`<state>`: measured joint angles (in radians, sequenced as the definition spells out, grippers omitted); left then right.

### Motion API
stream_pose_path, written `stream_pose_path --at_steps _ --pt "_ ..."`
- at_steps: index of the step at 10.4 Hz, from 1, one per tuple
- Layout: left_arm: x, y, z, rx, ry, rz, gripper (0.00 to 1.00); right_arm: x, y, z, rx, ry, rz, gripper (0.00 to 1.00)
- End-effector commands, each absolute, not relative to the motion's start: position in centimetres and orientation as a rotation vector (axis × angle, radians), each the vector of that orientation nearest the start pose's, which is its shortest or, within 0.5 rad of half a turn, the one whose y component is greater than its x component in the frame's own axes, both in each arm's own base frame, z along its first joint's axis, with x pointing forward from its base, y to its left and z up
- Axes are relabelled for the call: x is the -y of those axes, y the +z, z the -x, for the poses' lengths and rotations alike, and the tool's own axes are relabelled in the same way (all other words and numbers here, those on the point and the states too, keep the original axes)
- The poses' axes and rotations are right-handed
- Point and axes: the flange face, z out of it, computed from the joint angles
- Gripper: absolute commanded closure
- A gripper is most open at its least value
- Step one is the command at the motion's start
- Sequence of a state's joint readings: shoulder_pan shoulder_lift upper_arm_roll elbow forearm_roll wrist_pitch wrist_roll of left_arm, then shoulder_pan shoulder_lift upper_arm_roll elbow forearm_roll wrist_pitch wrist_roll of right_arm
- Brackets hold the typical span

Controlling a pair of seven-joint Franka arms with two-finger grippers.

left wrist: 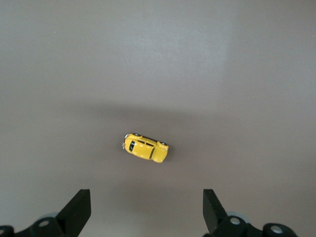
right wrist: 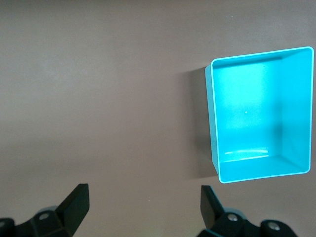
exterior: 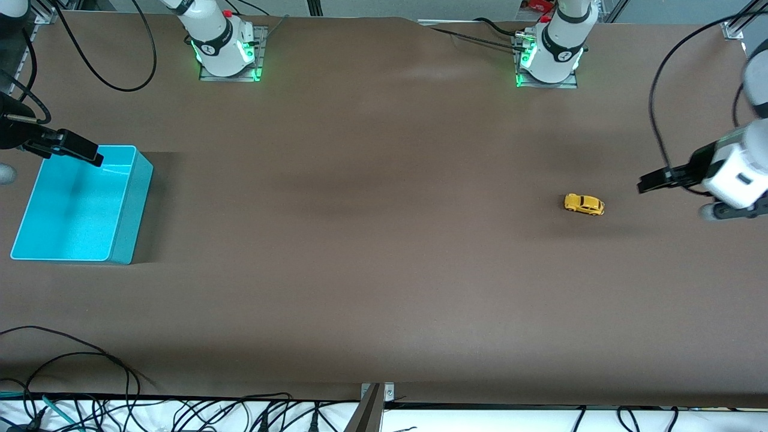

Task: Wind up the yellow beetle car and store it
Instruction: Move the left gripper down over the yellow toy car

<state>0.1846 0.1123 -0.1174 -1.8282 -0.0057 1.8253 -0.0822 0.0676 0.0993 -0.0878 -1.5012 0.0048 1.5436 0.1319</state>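
The yellow beetle car [exterior: 584,204] stands on its wheels on the brown table, toward the left arm's end. In the left wrist view the car [left wrist: 145,147] lies a little ahead of the fingertips, on bare table. My left gripper [exterior: 648,182] hangs in the air beside the car, open and empty, and the left wrist view shows the left gripper [left wrist: 146,202] with its jaws wide apart. My right gripper [exterior: 90,155] hovers open by the turquoise bin [exterior: 135,204] at the right arm's end. In the right wrist view the right gripper [right wrist: 144,197] is over bare table, and the bin [right wrist: 212,113] beside it is empty.
The two arm bases [exterior: 228,54] [exterior: 549,60] stand along the table edge farthest from the front camera. Loose black cables [exterior: 72,372] lie along the nearest edge, toward the right arm's end. A broad stretch of brown table separates car and bin.
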Motion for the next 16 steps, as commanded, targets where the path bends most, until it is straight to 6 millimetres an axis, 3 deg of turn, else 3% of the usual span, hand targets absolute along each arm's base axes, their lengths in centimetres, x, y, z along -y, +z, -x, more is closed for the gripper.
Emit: stream_pose_path --at_steps 1,3,5,9,11,13,16 --pt "-3.7 42.8 -53.0 0.174 0.099 3.125 0.0 1.0 60.8 -57.9 -0.254 0.075 3.149 0.0" --pt "-3.8 39.7 -51.5 0.04 0.078 3.132 0.0 1.1 60.8 -57.9 -0.256 0.075 3.149 0.0" --pt "-4.1 36.9 -50.1 -0.245 0.088 3.133 0.0 1.1 60.8 -57.9 -0.259 0.075 3.149 0.0" --pt "-4.6 34.1 -48.3 -0.888 0.162 3.04 0.0 1.2 60.8 -57.9 -0.254 0.075 3.149 0.0" --pt "-5.6 32.9 -47.5 -1.272 0.162 2.921 0.0 1.1 60.9 -57.9 -0.254 0.073 3.148 0.0" --pt "-6.4 30.3 -46.5 -1.629 0.118 2.742 0.0 1.2 60.8 -57.9 -0.257 0.075 3.149 0.0" --pt "-6.9 28.4 -46.3 -1.898 0.109 2.576 0.01 1.1 60.8 -57.9 -0.254 0.075 3.149 0.0"
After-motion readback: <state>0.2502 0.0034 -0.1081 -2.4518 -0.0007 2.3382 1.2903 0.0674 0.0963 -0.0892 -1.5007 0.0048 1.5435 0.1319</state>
